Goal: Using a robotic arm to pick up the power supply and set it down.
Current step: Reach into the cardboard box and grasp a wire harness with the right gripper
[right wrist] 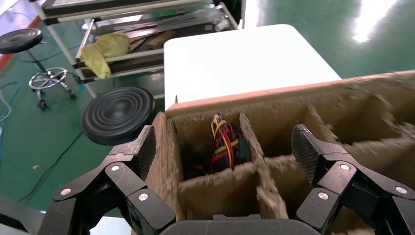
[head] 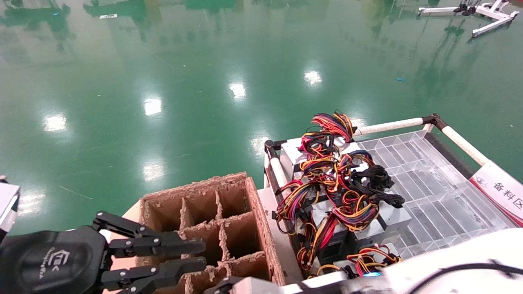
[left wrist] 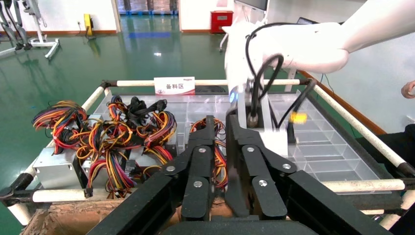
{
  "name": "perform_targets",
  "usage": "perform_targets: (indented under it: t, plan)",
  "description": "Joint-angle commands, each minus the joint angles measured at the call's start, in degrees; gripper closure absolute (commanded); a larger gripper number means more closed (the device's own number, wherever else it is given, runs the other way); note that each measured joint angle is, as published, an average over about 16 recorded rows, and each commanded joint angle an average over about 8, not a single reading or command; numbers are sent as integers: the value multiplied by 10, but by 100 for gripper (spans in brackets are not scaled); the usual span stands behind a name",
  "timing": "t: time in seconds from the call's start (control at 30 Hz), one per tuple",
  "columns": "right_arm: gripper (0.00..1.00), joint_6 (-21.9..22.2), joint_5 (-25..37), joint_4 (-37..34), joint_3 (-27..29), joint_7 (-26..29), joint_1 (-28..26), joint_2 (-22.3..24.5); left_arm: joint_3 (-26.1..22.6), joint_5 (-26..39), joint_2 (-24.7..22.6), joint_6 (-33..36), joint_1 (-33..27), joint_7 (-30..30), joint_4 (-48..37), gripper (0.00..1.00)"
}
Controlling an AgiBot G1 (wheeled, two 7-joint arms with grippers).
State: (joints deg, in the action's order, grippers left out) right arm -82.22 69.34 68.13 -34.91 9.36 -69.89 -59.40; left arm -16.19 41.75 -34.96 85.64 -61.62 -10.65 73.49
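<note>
The left gripper [head: 202, 255] hovers over the near-left part of the cardboard divider box [head: 253, 228]; its jaws are nearly closed, a narrow gap between them, grasping nothing. The right gripper [right wrist: 222, 156] hangs above the box's near cells, jaws spread wide and released, one finger [right wrist: 142, 152] outside the box wall and the other finger [right wrist: 306, 152] over an inner cell. In the right wrist view, a bundle of red, yellow and black wires [right wrist: 225, 147] sits inside the cell between the fingers; the body beneath the wires is hidden. The box rests on a white tabletop [right wrist: 244, 63]. To the right of the box, a railed cart [head: 388, 126] with a clear tray [head: 433, 192] carries several grey power supplies [head: 392, 218], their wire bundles [head: 339, 183] tangled together on its left side. A red-and-white label [head: 500, 190] hangs on the cart's right rail.
</note>
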Motion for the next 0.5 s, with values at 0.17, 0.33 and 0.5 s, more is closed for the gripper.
perform_targets:
  t: [0.17,0.33,0.5]
  plan:
    - [45,-5,31,-55,-28,-19,-23,-59,0,0,0,0,0,0,0,99]
    - [94,-17,43,-106,-45,-34,-40,-94,0,0,0,0,0,0,0,99]
    - [100,-31,49,-152,-56,-49,-51,-122,-1,0,0,0,0,0,0,93]
